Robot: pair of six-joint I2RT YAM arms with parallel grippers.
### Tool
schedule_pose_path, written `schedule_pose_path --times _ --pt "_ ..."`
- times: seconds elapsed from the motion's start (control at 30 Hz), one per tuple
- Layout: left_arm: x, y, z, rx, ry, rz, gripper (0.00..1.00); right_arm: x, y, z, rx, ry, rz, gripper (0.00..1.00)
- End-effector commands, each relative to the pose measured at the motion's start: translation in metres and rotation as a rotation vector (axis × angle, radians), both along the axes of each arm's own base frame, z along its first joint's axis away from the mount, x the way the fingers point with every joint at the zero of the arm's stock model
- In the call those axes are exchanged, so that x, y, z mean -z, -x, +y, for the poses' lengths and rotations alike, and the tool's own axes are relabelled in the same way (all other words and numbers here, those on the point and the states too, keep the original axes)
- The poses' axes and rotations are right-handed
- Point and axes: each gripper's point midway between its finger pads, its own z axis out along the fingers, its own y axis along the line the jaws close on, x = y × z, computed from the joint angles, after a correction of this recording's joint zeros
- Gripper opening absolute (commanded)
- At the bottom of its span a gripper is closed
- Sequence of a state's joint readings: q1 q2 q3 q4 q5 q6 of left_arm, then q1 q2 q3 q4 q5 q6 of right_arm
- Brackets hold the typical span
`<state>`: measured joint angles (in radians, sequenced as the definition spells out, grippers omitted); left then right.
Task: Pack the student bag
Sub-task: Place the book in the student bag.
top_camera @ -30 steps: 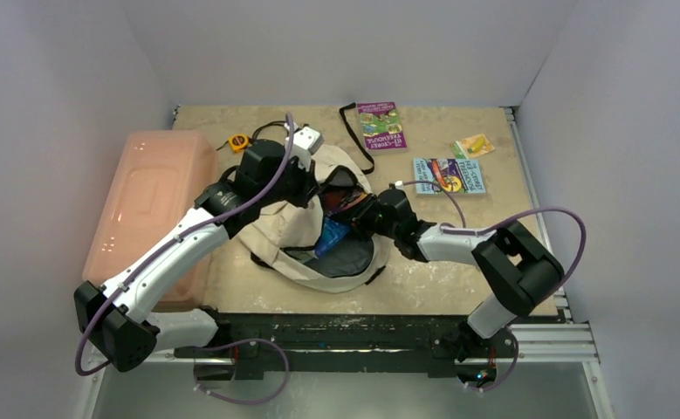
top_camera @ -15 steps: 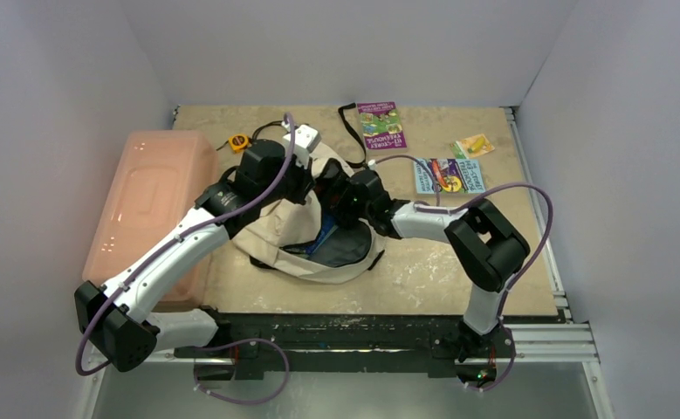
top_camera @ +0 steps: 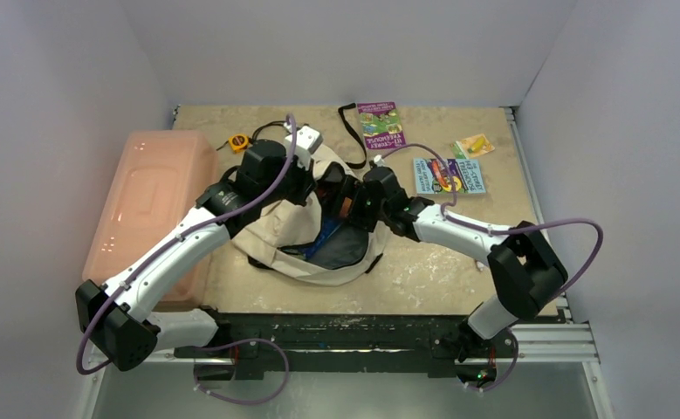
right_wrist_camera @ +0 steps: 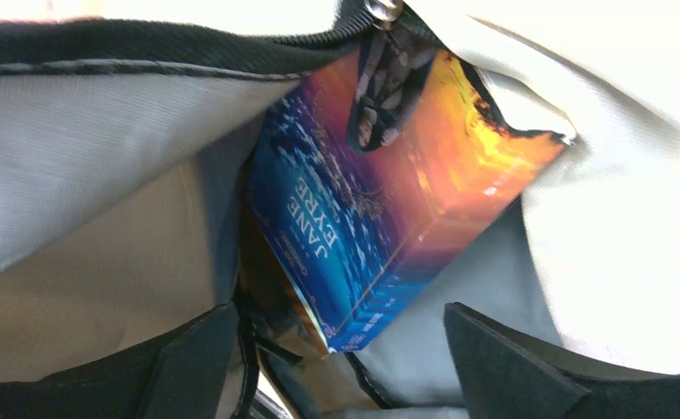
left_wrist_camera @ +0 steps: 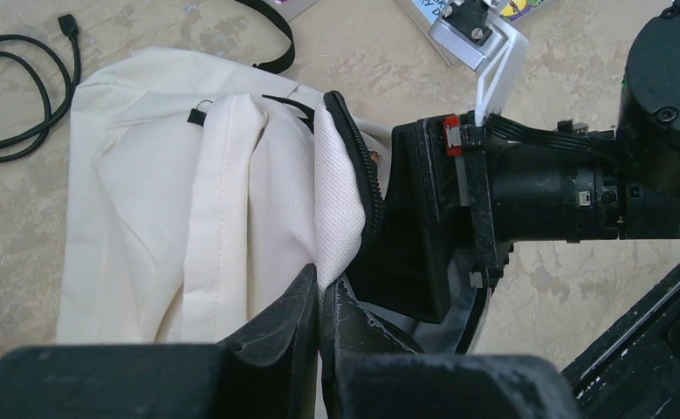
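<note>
left end effector [left_wrist_camera: 320, 288] pinching the student bag [left_wrist_camera: 170, 192] rim, right end effector [right_wrist_camera: 345, 340] spread wide inside, Jane Eyre book [right_wrist_camera: 380, 192] just past its fingers

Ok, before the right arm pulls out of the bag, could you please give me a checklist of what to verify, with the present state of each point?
1. Left jaws shut on the rim of the student bag: ok.
2. Bag mouth held open: ok.
3. Right jaws open, gripping nothing: ok.
4. Jane Eyre book inside the bag, clear of the right jaws: ok.
5. That book resting on the bag's bottom: cannot tell.
6. Purple book and teal book packed: not ok, both lie on the table.
</note>
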<state>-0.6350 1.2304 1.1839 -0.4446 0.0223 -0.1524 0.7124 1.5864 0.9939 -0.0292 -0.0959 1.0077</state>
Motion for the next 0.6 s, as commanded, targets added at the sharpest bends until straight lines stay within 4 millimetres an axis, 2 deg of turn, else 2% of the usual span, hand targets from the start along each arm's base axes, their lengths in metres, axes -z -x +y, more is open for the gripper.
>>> schedule_pose_path --times 0.0,0.03,0.1,0.17,0.3,0.4,0.47,0.57 --pt "-0.035 -0.003 -0.013 0.060 0.073 -0.104 0.00 0.021 0.011 -0.008 -0.020 0.026 0.022 0.81" --pt "-0.035 -0.002 -0.016 0.072 0.074 -0.101 0.00 0.020 0.009 -0.002 -0.023 0.005 0.012 0.76" --pt "-0.036 0.002 -0.021 0.107 0.076 -0.103 0.00 0.028 0.005 0.001 -0.011 0.008 0.016 0.75" --pt "-0.037 0.007 -0.027 0.151 0.064 -0.142 0.00 0.034 -0.002 0.002 0.001 0.039 0.029 0.77" --pt "-0.039 0.021 -0.046 0.257 0.092 -0.154 0.00 0.040 0.003 0.006 0.012 0.072 0.033 0.86" --pt "-0.041 0.035 -0.057 0.337 0.123 -0.150 0.00 0.045 -0.003 0.008 0.039 0.064 0.014 0.86" --pt "-0.042 0.040 -0.062 0.369 0.120 -0.169 0.00 0.041 -0.012 0.020 0.033 0.014 -0.035 0.76" --pt "-0.044 0.045 -0.066 0.388 0.142 -0.154 0.00 0.026 -0.030 0.047 0.024 -0.054 -0.108 0.51"
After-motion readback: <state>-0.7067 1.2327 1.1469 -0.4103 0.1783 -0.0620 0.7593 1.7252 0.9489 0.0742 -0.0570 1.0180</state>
